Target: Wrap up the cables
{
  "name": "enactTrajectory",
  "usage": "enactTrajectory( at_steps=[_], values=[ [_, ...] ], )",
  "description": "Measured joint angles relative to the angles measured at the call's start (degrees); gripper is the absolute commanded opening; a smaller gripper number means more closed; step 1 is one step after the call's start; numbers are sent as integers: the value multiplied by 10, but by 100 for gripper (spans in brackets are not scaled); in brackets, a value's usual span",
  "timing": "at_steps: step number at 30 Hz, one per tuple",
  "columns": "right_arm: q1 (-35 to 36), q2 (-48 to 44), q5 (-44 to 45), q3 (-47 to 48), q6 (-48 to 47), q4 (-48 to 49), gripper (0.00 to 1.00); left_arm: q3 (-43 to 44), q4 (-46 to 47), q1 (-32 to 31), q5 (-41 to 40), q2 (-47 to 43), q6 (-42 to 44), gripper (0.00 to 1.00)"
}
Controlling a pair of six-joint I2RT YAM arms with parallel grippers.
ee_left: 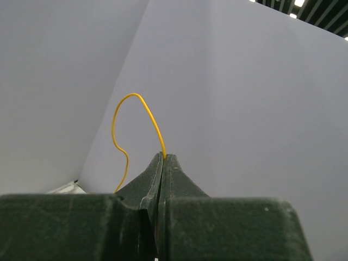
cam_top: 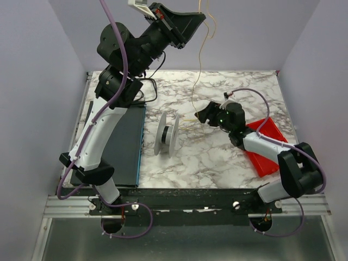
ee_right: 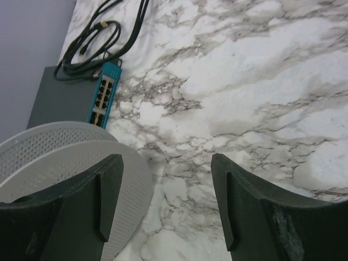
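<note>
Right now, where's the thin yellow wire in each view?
Top external: thin yellow wire hangs from the raised left fingers, upper centre, running down to mid-frame.
Left wrist: it loops up out of the shut left fingers, centre-left.
Right wrist: not visible; the open right fingers show the spool, black cables and table.
Shared landmarks: left fingers link top and left wrist; spool links top and right wrist.

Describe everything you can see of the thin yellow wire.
The wire is thread-thin, pale yellow and limp. The shut left gripper, raised high, pinches it; a short loop arcs beyond the jaws. Below, it hangs in a wavy line down toward the spool on the table. Whether it reaches the spool is unclear. The open right gripper is not holding it.
</note>
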Motion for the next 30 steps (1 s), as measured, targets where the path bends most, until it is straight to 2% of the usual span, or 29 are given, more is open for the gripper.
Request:
enactTrajectory(
  at_steps=[4,9,17,30],
  values=[
    [14,2,-24,-24,3,9,74,-3,0,0,0,-2,0,0],
    [22,-50,-19,-75,4,-3,76,-8,0,0,0,-9,0,0],
    [22,-127,12,-78,3,-23,77,-20,5,-4,2,-22,-2,0],
    [21,-58,100,0,17,-105,80,-18,14,-7,26,-24,-2,0]
  ],
)
